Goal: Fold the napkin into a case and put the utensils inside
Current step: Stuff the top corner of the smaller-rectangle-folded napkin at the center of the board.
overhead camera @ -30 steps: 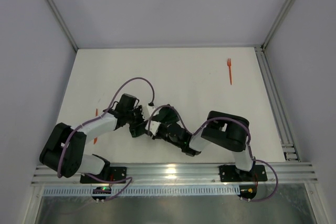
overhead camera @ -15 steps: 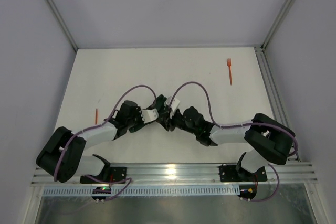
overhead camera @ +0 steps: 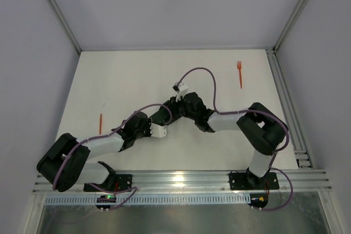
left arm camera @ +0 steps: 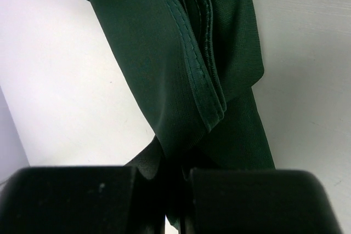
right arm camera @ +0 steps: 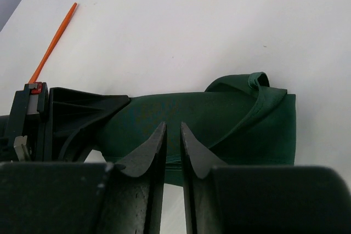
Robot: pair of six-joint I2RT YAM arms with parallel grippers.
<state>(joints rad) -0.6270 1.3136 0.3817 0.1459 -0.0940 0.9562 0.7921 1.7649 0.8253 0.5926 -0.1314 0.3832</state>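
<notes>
The dark green napkin (left arm camera: 181, 69) is bunched into a folded bundle on the table. My left gripper (left arm camera: 175, 171) is shut on one end of it. In the right wrist view the napkin (right arm camera: 219, 119) lies as a narrow band just beyond my right gripper (right arm camera: 173, 130), whose jaws are almost together with no cloth visibly pinched. From above, both grippers meet mid-table, left (overhead camera: 158, 130) and right (overhead camera: 164, 114), hiding most of the cloth. The orange fork (overhead camera: 239, 74) lies far right. The other orange utensil (overhead camera: 100, 123) lies at the left and also shows in the right wrist view (right arm camera: 54, 42).
Metal rails run along the table's right edge (overhead camera: 285, 102) and near edge (overhead camera: 181, 179). Grey walls close in the left, back and right sides. Purple cables (overhead camera: 200, 75) loop over both arms.
The right arm unfolded and swung its gripper away from the near edge toward mid-table. The left gripper barely shifted, still holding the napkin.
</notes>
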